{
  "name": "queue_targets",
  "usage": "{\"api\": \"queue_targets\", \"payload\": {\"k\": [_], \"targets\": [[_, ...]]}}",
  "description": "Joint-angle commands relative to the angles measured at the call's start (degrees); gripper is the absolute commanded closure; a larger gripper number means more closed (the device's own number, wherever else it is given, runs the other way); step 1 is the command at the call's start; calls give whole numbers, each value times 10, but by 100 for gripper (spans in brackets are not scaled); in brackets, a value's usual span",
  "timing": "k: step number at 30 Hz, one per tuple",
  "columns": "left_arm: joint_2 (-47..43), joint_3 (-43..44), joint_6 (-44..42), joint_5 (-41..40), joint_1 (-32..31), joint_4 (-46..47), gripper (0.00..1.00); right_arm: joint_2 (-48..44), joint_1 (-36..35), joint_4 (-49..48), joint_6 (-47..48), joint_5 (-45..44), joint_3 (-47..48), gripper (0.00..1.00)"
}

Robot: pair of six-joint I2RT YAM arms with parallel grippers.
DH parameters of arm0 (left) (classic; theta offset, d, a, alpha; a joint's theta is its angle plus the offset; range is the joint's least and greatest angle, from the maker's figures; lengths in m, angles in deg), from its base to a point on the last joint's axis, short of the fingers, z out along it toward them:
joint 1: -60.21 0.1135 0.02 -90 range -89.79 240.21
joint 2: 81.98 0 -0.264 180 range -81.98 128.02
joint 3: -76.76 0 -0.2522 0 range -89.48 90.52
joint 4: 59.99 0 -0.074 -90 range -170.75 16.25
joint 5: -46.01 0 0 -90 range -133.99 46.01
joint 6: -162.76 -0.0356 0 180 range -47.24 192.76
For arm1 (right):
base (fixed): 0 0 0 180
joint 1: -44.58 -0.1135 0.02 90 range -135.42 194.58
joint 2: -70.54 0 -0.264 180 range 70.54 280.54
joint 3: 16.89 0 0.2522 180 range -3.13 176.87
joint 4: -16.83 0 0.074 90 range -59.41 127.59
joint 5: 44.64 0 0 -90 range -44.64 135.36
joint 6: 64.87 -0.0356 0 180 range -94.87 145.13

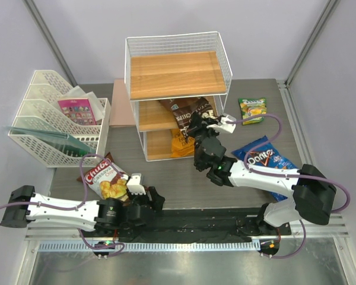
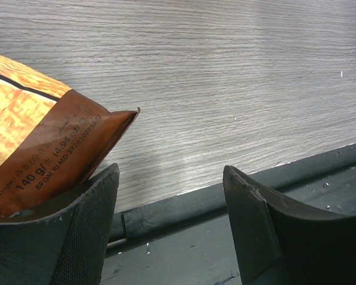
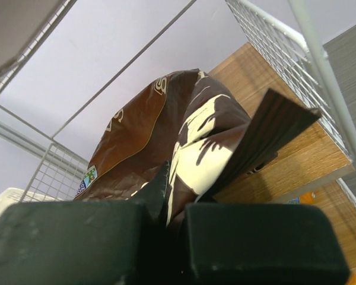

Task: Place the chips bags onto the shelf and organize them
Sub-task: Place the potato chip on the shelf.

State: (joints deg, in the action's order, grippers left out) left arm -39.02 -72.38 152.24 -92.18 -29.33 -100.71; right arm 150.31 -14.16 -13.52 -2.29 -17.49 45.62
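The shelf (image 1: 178, 77) stands at the back centre. A dark brown bag (image 1: 187, 110) leans on its middle board, and my right gripper (image 1: 197, 126) is shut on the bag's lower edge. The right wrist view shows the same bag (image 3: 142, 136) pinched in that gripper (image 3: 175, 219), above the wooden board (image 3: 285, 160). An orange bag (image 1: 179, 144) sits on the bottom board. On the table lie a blue Doritos bag (image 1: 266, 159), a green-yellow bag (image 1: 252, 110) and a brown-white bag (image 1: 105, 180). My left gripper (image 1: 147, 199) is open and empty at the table's front edge, beside that bag's corner (image 2: 41, 148).
A white mesh file tray (image 1: 59, 119) holding a pink packet (image 1: 78, 110) stands at the left. A flat pink panel (image 1: 123, 104) lies to the right of it next to the shelf. A black strip (image 1: 196, 219) runs along the front edge between the arm bases.
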Motion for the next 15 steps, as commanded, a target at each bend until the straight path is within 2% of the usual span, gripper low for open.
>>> {"api": "queue_targets", "payload": {"k": [1,7,15], "targets": [[-2,-1,8,-20,2,-12,29,0,-1,-62,-39,-50,-1,99],[-2,-3,9,-15,2,-13,29,-12,-1,-76,-120,-75,-16,99],[-16,-4,11,-12,2,-26,30,27,-1,-135,-109,-108,12,99]]}}
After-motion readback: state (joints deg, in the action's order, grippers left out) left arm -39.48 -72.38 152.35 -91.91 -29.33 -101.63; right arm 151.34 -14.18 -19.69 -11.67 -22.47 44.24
